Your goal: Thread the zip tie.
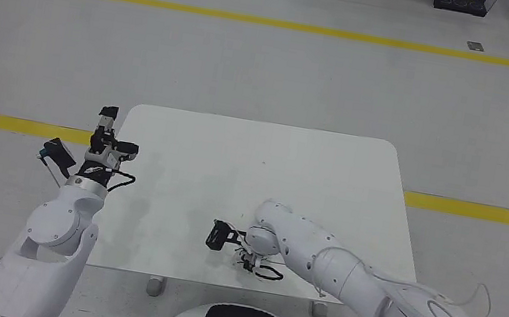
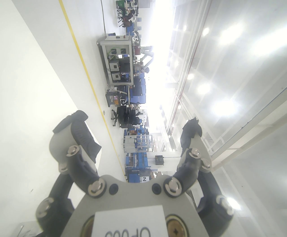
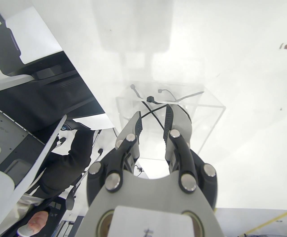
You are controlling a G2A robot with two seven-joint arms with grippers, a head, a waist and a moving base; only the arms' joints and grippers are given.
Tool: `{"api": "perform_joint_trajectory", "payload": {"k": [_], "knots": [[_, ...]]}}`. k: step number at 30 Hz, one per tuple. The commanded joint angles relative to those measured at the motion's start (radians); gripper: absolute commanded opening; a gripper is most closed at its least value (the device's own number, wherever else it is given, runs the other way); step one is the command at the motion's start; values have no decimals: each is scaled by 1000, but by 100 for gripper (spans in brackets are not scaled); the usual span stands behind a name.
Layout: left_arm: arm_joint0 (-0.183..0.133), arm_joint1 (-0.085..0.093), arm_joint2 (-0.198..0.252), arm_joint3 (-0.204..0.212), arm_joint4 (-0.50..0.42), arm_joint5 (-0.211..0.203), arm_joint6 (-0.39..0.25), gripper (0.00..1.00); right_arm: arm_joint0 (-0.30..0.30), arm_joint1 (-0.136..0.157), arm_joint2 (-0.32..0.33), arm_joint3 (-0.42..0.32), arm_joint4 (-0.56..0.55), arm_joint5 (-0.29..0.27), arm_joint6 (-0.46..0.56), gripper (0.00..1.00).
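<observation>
Black zip ties [image 3: 150, 99] lie crossed in a clear box [image 3: 215, 107] on the table [image 1: 310, 188], straight ahead of the right tool [image 3: 153, 112]. Its released fingers [image 3: 136, 125] straddle the crossing strands, with the heads farther off. The left tool [image 2: 135, 119] hangs released and empty, well apart. Each tool's white label [image 2: 130, 222] is cut off, the right one unreadable.

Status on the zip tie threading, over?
Left gripper open, empty, at table's left edge. Right gripper open, jaws straddling crossed black zip ties in clear box. Nothing blocking seen.
</observation>
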Motion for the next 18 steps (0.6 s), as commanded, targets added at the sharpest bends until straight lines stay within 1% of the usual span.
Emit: {"api": "perform_joint_trajectory", "payload": {"k": [1,11,15,18], "knots": [[0,0,0,0,0,0,0,100,0,-3,0,5,-1,0,0,19],[0,0,0,0,0,0,0,100,1,-16,0,31,-4,0,-1,14],[0,0,0,0,0,0,0,100,2,-19,0,38,-6,0,-1,11],[0,0,0,0,0,0,0,100,3,-21,0,42,-7,0,-1,7]]}}
